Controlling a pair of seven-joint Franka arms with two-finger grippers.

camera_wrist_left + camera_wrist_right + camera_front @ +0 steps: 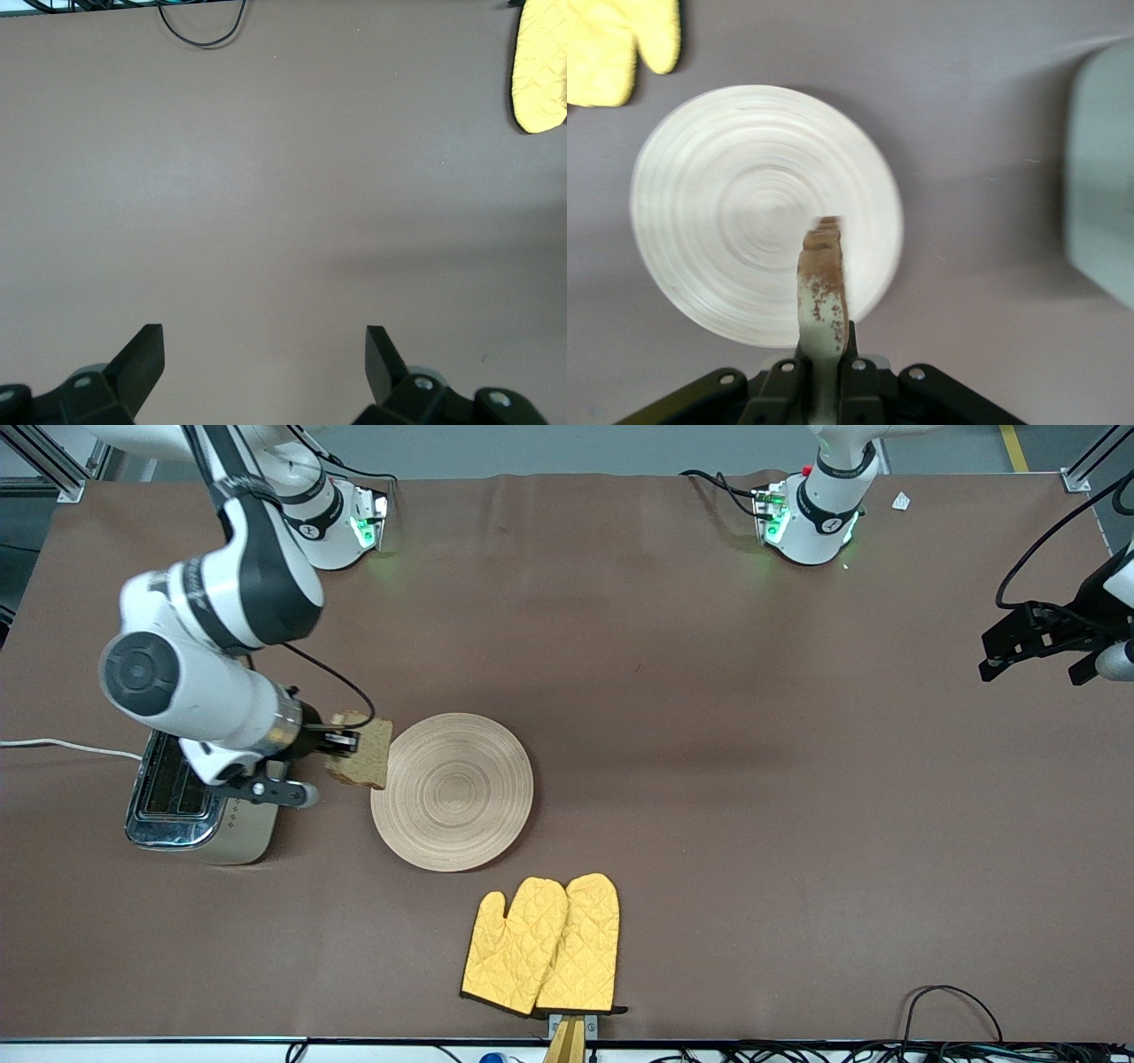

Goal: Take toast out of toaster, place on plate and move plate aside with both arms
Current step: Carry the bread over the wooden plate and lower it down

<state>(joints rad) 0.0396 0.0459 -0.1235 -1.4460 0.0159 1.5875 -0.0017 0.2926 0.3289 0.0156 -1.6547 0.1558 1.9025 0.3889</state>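
Observation:
My right gripper (341,741) is shut on the toast (363,751), a brown speckled slice held on edge in the air over the table between the toaster and the plate. In the right wrist view the toast (822,288) stands up between the fingers, over the plate's rim. The round light-beige wooden plate (453,790) lies flat with nothing on it; it also shows in the right wrist view (735,212). My left gripper (1036,654) is open and waits in the air at the left arm's end of the table; its wrist view (264,354) shows bare table below.
A silver toaster (190,806) stands at the right arm's end of the table, under the right arm. Two yellow quilted oven mitts (545,943) lie nearer to the front camera than the plate. Cables run along the table's front edge.

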